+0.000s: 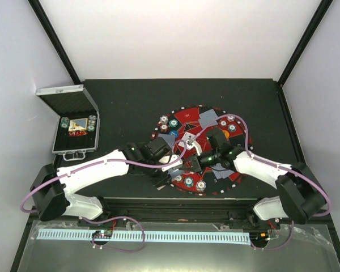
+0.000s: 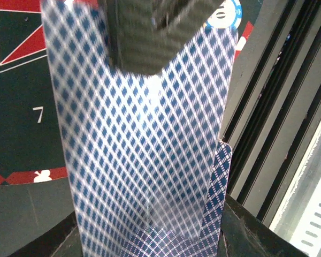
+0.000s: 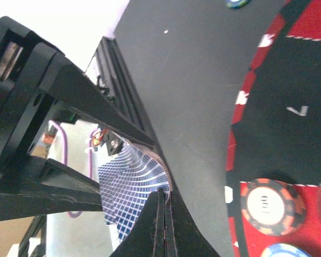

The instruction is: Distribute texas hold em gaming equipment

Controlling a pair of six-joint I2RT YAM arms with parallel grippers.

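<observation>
Grey-blue backed playing cards (image 2: 144,160) fill the left wrist view. My left gripper (image 2: 150,238) is shut on this small pack at the near edge of the round mat (image 1: 188,118). The front card bends up to my right gripper (image 3: 163,199), which is shut on its edge; the cards (image 3: 129,179) curve just beyond its tips. In the top view the left gripper (image 1: 165,170) and right gripper (image 1: 187,164) meet over the mat's near side. Poker chip stacks (image 1: 169,124) sit round the mat's rim. A red chip (image 3: 270,206) and a blue chip (image 3: 283,251) lie near my right gripper.
The open silver case (image 1: 73,127) with black foam stands at the table's left, with a few chips in it. The black rail (image 1: 175,201) of the table's near edge runs just in front of both grippers. More cards and chips (image 1: 231,123) lie on the mat's far right.
</observation>
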